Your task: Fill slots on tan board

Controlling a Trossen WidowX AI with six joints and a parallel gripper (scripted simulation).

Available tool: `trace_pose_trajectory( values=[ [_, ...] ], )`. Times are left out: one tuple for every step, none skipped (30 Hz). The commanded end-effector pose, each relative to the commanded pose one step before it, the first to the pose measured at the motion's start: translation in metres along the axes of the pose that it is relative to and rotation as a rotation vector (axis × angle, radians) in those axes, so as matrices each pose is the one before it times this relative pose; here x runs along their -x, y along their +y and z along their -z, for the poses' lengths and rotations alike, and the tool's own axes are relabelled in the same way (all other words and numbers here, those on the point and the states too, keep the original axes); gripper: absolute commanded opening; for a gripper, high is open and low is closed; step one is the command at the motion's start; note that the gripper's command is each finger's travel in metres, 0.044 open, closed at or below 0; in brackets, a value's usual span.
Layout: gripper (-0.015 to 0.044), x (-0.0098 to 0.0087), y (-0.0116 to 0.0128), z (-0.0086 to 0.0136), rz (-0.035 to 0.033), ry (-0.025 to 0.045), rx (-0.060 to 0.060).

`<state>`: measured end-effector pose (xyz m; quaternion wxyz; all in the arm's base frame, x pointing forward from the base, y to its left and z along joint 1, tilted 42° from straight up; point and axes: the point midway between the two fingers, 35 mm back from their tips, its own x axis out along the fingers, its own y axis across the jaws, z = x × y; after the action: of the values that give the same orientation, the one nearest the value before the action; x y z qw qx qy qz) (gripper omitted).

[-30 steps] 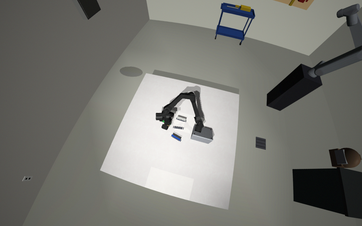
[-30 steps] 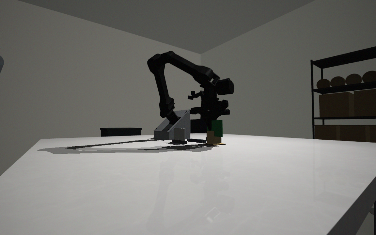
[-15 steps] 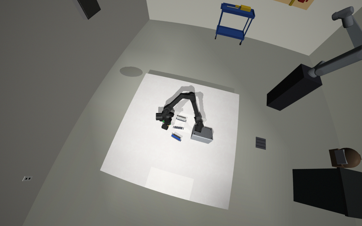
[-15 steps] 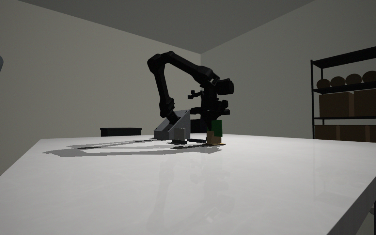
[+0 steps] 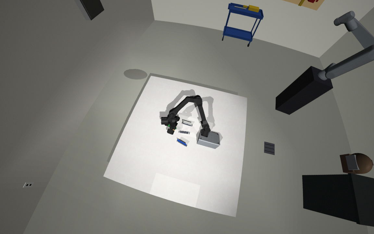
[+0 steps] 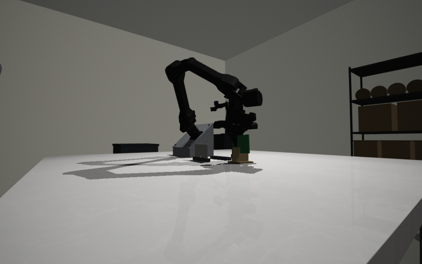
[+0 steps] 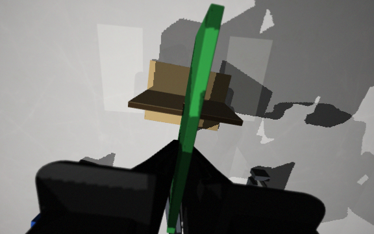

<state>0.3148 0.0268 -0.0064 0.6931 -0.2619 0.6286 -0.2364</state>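
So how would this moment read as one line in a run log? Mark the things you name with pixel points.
end effector (image 5: 171, 126) (image 6: 237, 144) (image 7: 180, 146): shut on green board (image 6: 243, 143) (image 7: 203, 62) | green board: upright, crosswise over tan board (image 6: 236, 154) (image 7: 171, 76) | full seating: cannot tell

I see the green board (image 5: 169, 125) (image 6: 244, 143) (image 7: 201, 75) pinched in my gripper (image 6: 235, 141) (image 7: 180, 146), crossing above the tan board (image 6: 236, 154) (image 7: 158, 101). The tan board stands right in the way below; I can't tell if the two touch. On the side toward the gray base (image 5: 208, 142) (image 6: 181, 151), three things block a low sideways path: the white board (image 5: 187, 122) (image 6: 201, 150), the low dark holder (image 5: 184, 132) (image 6: 220, 157) and the blue board (image 5: 181, 142). There are gaps between them. On the tan board's other side, away from the base, I have lots of open room.
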Motion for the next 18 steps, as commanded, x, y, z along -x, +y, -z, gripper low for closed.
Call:
trace_pose_trajectory(
  values=[
    [0.0000,-0.00086,-0.00051,0.00272,0.00221,0.00723,0.0114],
    [0.0000,0.00000,0.00000,0.00000,0.00000,0.00000,0.0000],
    [0.0000,0.00000,0.00000,0.00000,0.00000,0.00000,0.0000],
    [0.0000,0.00000,0.00000,0.00000,0.00000,0.00000,0.0000],
    [0.0000,0.00000,0.00000,0.00000,0.00000,0.00000,0.0000],
    [0.0000,0.00000,0.00000,0.00000,0.00000,0.00000,0.0000],
    [0.0000,0.00000,0.00000,0.00000,0.00000,0.00000,0.0000],
    [0.0000,0.00008,0.00008,-0.00010,-0.00001,0.00000,0.0009],
    [0.0000,0.00008,0.00008,-0.00010,-0.00001,0.00000,0.0009],
    [0.0000,0.00000,0.00000,0.00000,0.00000,0.00000,0.0000],
    [0.0000,0.00000,0.00000,0.00000,0.00000,0.00000,0.0000],
    [0.0000,0.00000,0.00000,0.00000,0.00000,0.00000,0.0000],
    [0.0000,0.00000,0.00000,0.00000,0.00000,0.00000,0.0000],
    [0.0000,0.00000,0.00000,0.00000,0.00000,0.00000,0.0000],
    [0.0000,0.00003,0.00010,-0.00021,-0.00001,-0.00001,0.0003],
    [0.0000,-0.00001,0.00019,-0.00039,-0.00001,-0.00002,-0.0002],
    [0.0000,-0.00010,0.00019,-0.00035,0.00000,-0.00002,-0.0013],
    [0.0000,-0.00018,0.00016,-0.00018,0.00000,-0.00001,-0.0022]
  ],
)
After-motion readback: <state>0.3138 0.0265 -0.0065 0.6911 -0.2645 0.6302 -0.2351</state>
